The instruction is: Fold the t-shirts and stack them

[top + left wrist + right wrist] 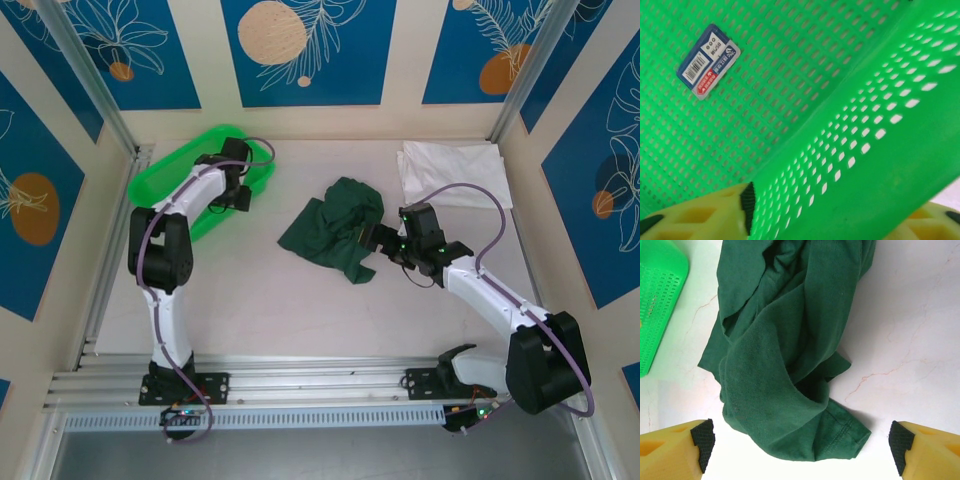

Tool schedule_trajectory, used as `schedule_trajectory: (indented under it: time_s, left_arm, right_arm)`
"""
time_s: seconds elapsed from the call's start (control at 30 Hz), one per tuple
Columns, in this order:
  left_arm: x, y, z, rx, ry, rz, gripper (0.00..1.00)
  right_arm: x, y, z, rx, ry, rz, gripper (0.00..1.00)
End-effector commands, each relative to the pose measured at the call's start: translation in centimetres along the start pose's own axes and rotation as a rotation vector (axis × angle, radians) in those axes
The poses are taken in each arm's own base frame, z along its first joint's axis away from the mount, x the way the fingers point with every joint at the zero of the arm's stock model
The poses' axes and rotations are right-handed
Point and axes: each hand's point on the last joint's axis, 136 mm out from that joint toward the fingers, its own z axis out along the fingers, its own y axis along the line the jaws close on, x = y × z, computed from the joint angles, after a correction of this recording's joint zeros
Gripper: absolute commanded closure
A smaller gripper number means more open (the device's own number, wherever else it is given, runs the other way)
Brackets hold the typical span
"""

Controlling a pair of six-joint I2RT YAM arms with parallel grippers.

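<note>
- From the top camera I see the dark green t-shirt [332, 228] crumpled in a heap mid-table [250, 300]. The white t-shirt [455, 172] lies flat, well apart from it at the far right.
- In the same view, my left gripper [238, 195] sits at the near wall of the basket [165, 175] at far left. My right gripper [372, 240] is just at the green heap's right edge.
- On the left wrist camera, the basket's mesh wall runs between my two yellow fingers [705, 217]. They are about half open and closing from either side and are not clamping it. A blue label [708, 61] is stuck on the mesh.
- On the right wrist camera, the fingers [675, 450] are released and far apart. The green shirt's hemmed corner lies between them, untouched by either pad, and the basket's corner is at upper left.
</note>
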Motion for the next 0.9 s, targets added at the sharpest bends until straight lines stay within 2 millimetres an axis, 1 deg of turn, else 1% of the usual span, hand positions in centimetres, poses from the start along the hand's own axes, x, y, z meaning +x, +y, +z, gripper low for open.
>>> schedule_trajectory:
  time_s: [0.0,0.03,0.1,0.2,0.23,0.37,0.47,0.53,0.63,0.7,0.8,0.87]
  left_arm:
    - [0.6,5.4,0.7,-0.163,0.043,-0.194,0.57]
    - [0.7,6.6,0.9,-0.181,0.053,-0.24,0.6]
    - [0.6,7.8,1.6,-0.171,0.059,-0.301,0.67]
    - [-0.3,9.9,2.1,-0.239,0.04,-0.33,0.77]
    - [-0.8,10.5,2.3,-0.251,0.035,-0.335,0.79]
    - [-2.9,11.6,3.6,-0.272,0.022,-0.273,0.87]
    - [-4.4,12.4,4.5,-0.32,0.023,-0.202,0.9]
    - [-5.2,12.8,5.0,-0.331,0.021,-0.154,0.96]
    - [-6.1,13.5,5.4,-0.356,0.0,-0.095,1.0]
    - [-6.4,13.8,5.9,-0.347,-0.008,-0.067,1.0]
    - [-6.6,14.8,6.2,-0.368,-0.016,-0.036,1.0]
    - [-6.8,15.1,6.4,-0.388,-0.023,0.014,1.0]
  right_arm:
    - [-0.1,0.4,0.0,-0.018,0.0,-0.001,0.08]
    - [0.0,0.4,0.1,-0.019,0.004,0.0,0.08]
    - [-0.1,0.5,0.1,-0.023,0.005,0.001,0.08]
    - [0.0,0.5,0.1,-0.026,0.006,0.003,0.09]
    - [0.0,0.6,0.1,-0.026,0.007,0.003,0.09]
    - [0.1,0.6,0.2,-0.03,0.009,0.004,0.09]
    - [0.0,0.7,0.1,-0.03,0.007,0.001,0.09]
    - [0.0,0.8,0.0,-0.034,0.009,0.0,0.09]
    - [0.0,1.0,-0.2,-0.046,0.008,0.001,0.09]
    - [0.0,1.2,-0.2,-0.055,0.01,0.003,0.09]
    - [0.1,1.3,-0.3,-0.061,0.011,0.003,0.09]
    - [0.1,1.4,-0.4,-0.065,0.011,0.006,0.09]
